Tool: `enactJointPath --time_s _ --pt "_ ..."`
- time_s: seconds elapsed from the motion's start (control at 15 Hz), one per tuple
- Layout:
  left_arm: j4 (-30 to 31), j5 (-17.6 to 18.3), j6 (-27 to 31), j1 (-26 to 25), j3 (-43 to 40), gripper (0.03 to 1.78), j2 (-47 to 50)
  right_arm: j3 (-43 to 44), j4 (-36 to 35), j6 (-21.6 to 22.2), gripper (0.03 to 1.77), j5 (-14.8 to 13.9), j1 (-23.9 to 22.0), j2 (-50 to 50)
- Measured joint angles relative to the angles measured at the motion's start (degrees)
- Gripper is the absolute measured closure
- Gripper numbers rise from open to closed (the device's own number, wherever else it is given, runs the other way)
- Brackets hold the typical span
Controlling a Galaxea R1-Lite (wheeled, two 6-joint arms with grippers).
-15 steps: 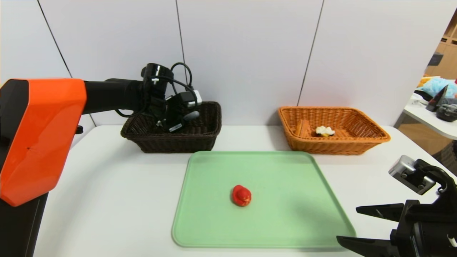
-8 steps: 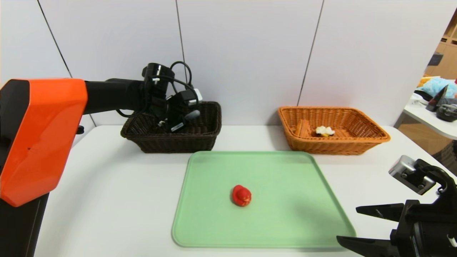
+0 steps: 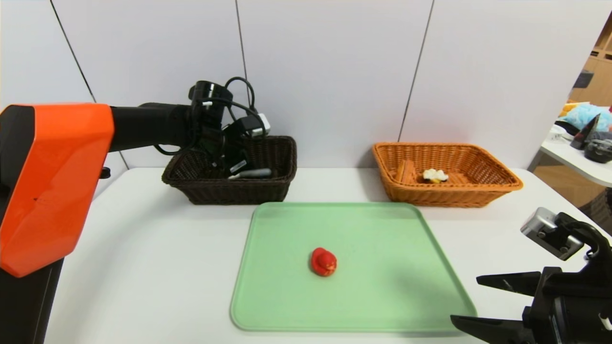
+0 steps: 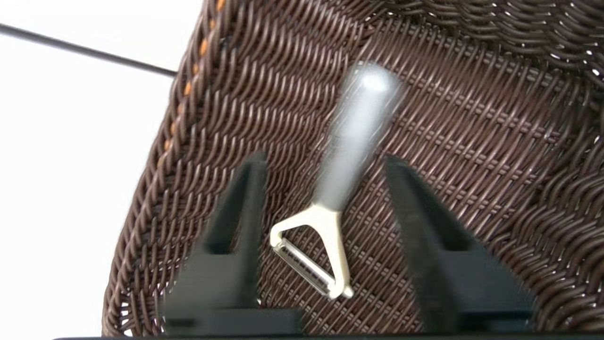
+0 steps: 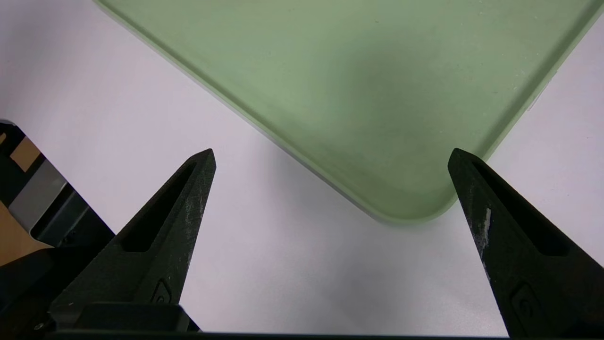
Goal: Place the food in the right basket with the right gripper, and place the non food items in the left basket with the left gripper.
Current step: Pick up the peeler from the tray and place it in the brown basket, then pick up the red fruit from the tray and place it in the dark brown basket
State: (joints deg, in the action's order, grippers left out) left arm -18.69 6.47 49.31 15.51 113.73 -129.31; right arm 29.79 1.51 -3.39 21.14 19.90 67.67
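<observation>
Two woven baskets flank a green tray (image 3: 382,286): left gripper (image 4: 325,165), fingers parted, hangs over the peeler (image 4: 347,156) lying loose in the dark basket (image 3: 267,188). The waffle wedge (image 3: 434,176) sits in the orange basket (image 3: 483,191), the red toy (image 3: 323,262) on the tray. Right gripper (image 5: 330,160) waits wide open, empty, above the surface (image 5: 283,264).

The left arm reaches forward with its left gripper (image 4: 323,160) angled downward, jaws parted with nothing between them gripped, while the right gripper (image 3: 471,302) sits parked low at the near right, its jaws spread wide.
</observation>
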Motion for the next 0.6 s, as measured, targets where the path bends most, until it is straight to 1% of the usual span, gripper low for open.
enactJointPath --time_s 0.13,0.2,0.27,0.4,0.47,0.6 --pt "0.00 0.05 -2.45 0.11 0.00 0.66 0.69 0.00 0.09 0.01 0.10 -0.02 0.00 -0.09" --pt "0.15 0.09 -5.00 0.22 0.00 0.60 1.33 0.00 0.06 0.00 0.10 0.00 0.00 -0.17" --pt "0.78 0.09 -8.33 0.45 0.00 0.54 2.10 0.00 -0.06 0.01 0.10 -0.02 0.00 -0.28" --pt "2.18 0.09 -16.93 1.00 0.00 0.44 4.28 -0.06 -0.20 0.00 0.10 -0.02 0.02 -0.39" --pt "2.24 0.09 -21.72 1.17 0.00 0.40 5.61 -0.09 -0.37 -0.02 0.10 -0.02 0.02 -0.44" --pt "1.55 0.11 -29.55 1.27 0.00 0.33 7.86 -0.09 -0.52 -0.07 0.10 -0.02 0.02 -0.50"
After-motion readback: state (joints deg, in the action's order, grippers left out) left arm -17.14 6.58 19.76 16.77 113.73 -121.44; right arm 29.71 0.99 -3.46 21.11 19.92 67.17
